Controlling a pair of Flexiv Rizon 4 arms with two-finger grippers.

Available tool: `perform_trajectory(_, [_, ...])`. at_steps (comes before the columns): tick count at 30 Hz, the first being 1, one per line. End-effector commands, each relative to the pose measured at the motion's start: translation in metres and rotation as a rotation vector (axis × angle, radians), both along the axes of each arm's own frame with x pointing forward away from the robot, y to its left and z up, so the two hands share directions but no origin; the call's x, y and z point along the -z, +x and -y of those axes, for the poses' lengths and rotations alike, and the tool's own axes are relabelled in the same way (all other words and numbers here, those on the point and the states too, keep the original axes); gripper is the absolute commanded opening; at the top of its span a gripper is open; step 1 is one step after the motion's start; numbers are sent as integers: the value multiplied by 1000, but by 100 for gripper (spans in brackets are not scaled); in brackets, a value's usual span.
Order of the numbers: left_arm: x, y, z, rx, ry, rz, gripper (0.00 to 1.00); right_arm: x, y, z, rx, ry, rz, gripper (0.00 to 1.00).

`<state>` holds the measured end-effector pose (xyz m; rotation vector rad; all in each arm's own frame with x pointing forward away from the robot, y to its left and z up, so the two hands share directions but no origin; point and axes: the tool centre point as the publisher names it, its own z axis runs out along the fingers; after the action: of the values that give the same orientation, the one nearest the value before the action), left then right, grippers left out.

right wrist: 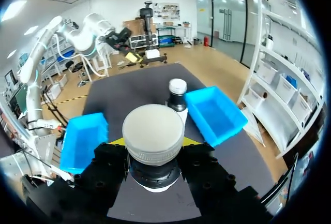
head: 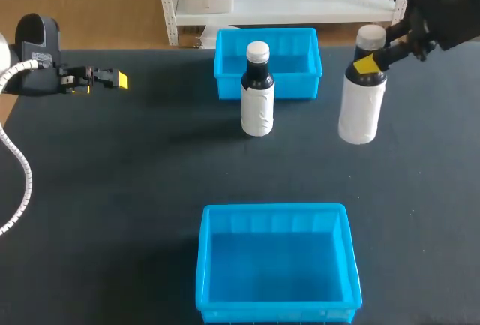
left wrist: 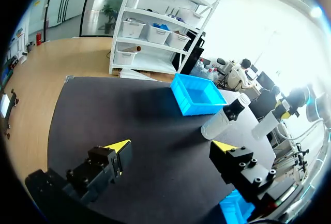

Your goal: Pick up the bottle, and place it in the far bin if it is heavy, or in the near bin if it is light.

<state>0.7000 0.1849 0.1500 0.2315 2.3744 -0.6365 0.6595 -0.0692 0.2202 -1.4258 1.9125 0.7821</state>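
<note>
**A:** What lies closest to you?

**B:** The near bin. It is bright blue with its open side up, at the middle of the table's near edge.

**A:** And your left arm?

**B:** My left gripper hangs over the left side of the table. Its fingers are spread wide, with only dark tabletop between them. It is well apart from both bottles.

**A:** Where is the bottle you are after?

**B:** The white bottle is upright over the right part of the table, in my right gripper. My two fingers clamp its neck from opposite sides, just below the pale cap. From my wrist I see the cap sitting right between the yellow tips. I cannot tell whether its base touches the table.

**A:** What is beside it?

**B:** A dark bottle with a white cap and a white label stands upright to the left of it, near the table's middle. The two bottles are apart, and neither gripper touches the dark one.

**A:** And farthest off?

**B:** The far bin, also blue, sits at the table's far edge, just behind the dark bottle. My held bottle is off to the bin's right, not over it.
</note>
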Motion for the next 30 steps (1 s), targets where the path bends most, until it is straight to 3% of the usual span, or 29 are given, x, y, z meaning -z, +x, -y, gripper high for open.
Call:
perform_trajectory(1, [0,0,0,0,0,0,100,-16,-10,0,-119,27,-19,0])
perform_trajectory(7, [0,0,0,0,0,0,100,-25,-38,-36,-291,33,-21,0])
perform_trajectory(17, [0,0,0,0,0,0,100,-31,-82,-103,-423,45,-7,0])
perform_trajectory(30, [0,0,0,0,0,0,100,-7,-143,-172,-582,92,-20,0])
